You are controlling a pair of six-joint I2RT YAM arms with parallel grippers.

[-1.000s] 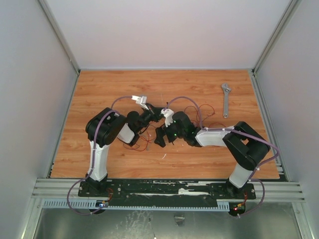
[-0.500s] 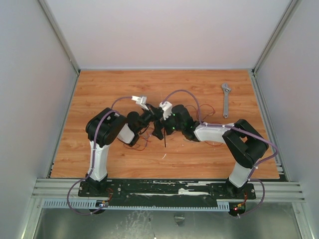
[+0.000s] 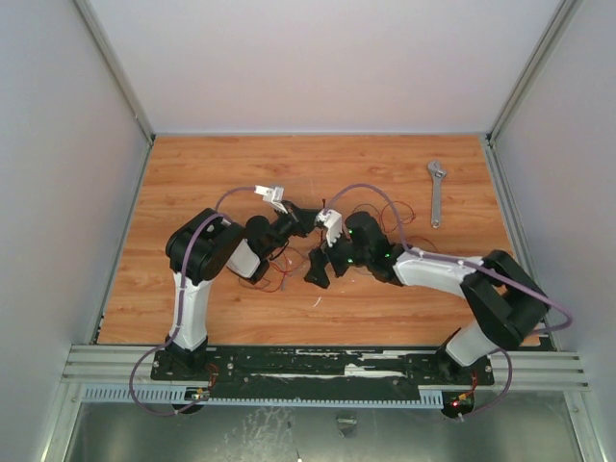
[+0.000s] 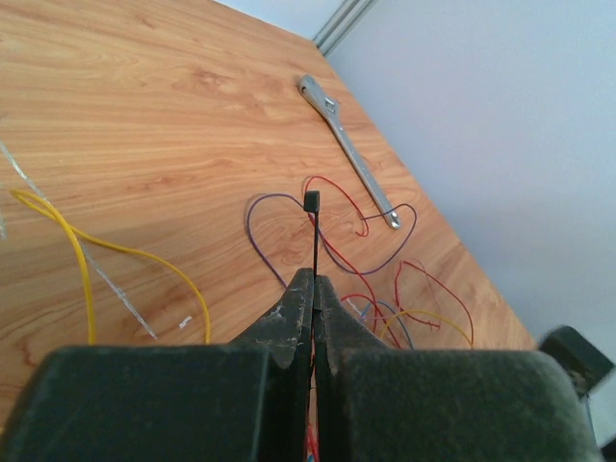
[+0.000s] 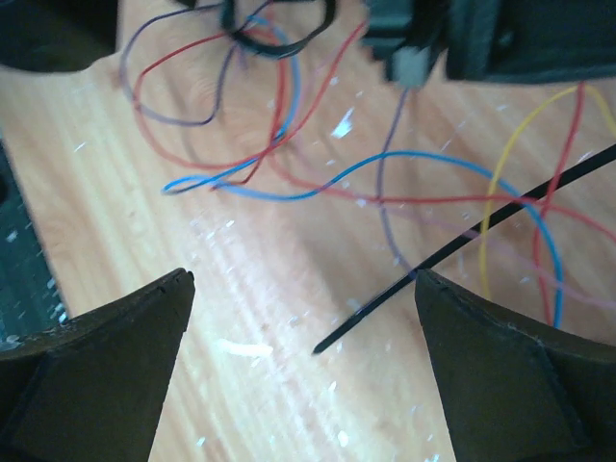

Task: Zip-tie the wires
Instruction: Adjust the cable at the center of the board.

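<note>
Your right arm has stretched out. Its elbow now sits farther toward the lower right of the top view. Your right gripper (image 3: 318, 269) has slid down a little, away from your left gripper (image 3: 296, 222). Your left arm has stayed where it was.

Your left gripper is pinched tight on the zip tie (image 4: 314, 241). In the left wrist view the thin black strip stands up from between the fingers, with its little square head on top, near the middle of the frame.

Your right gripper is wide open and holds nothing. In the right wrist view its two fingers (image 5: 96, 366) fill the lower corners. The pointed end of the zip tie (image 5: 481, 234) hangs between them and passes right by the tip of the right-hand one. You cannot tell if they touch.

The wires (image 5: 279, 115), red, blue, purple and yellow, loop on the wooden table (image 3: 221, 164) under both grippers. The wrench (image 3: 436, 192) lies alone in the upper right of the top view.
</note>
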